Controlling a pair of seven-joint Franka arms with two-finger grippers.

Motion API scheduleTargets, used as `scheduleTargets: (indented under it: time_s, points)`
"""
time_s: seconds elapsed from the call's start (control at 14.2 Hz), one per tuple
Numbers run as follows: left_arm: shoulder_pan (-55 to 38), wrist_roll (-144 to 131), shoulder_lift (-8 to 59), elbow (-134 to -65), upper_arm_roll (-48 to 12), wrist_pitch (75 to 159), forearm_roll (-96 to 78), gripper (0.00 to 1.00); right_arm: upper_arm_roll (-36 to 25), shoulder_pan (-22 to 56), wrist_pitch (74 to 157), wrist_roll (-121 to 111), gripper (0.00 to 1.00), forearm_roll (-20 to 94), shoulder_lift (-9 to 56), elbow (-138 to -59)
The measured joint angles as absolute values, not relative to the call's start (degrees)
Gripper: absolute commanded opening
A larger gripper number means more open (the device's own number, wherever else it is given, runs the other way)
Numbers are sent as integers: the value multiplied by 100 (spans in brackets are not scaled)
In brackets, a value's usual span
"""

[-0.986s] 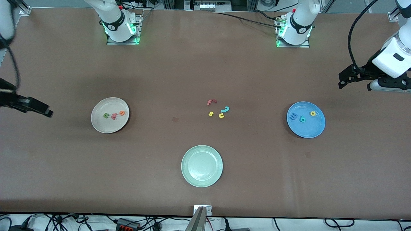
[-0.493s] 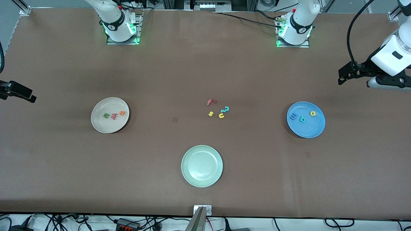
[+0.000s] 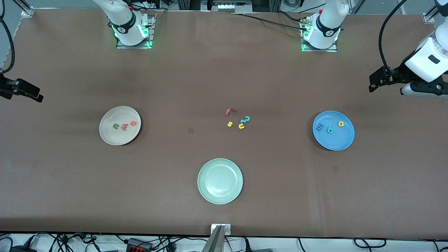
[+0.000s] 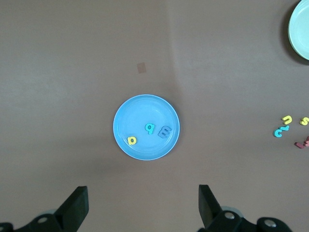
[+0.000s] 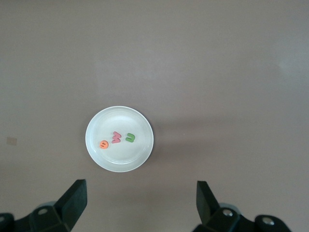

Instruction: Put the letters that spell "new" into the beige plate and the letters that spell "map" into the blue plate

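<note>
The beige plate (image 3: 117,137) (image 5: 120,118) holds the green n (image 3: 115,126) (image 5: 130,138), the salmon-red w (image 3: 124,127) (image 5: 116,137) and the orange e (image 3: 133,123) (image 5: 103,144). In the blue plate (image 3: 337,141) (image 4: 140,113) lie the blue m (image 3: 319,127) (image 4: 165,131), the teal p (image 3: 329,130) (image 4: 150,128) and the yellow a (image 3: 341,123) (image 4: 132,140). My right gripper (image 3: 35,94) (image 5: 140,188) hangs open and empty high over its end of the table. My left gripper (image 3: 373,84) (image 4: 142,193) is also open and empty, high over the left arm's end.
A red f (image 3: 230,111), a yellow s (image 3: 229,124), a yellow u (image 3: 241,126) and a teal 2-shaped piece (image 3: 246,119) lie loose mid-table. An empty pale green plate (image 3: 220,196) sits nearer the front camera than they do.
My right gripper has drawn back from beside the beige plate toward the table's end. The left gripper has barely shifted. No letter has moved.
</note>
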State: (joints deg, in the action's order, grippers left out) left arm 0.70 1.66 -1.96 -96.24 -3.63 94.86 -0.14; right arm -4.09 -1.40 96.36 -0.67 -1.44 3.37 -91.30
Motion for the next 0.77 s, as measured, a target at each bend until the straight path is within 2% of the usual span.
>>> scheduleTargets:
  time_s: [0.21,0.77]
  points:
    - [63,167,-196,-9624,-373,9475,-14,100,-389,-140,9699,-224,100,-159,170,-9366]
    - [63,168,-196,-9624,-373,9447,-14,100,-383,-140,9583,-279,100,-159,129,-9393]
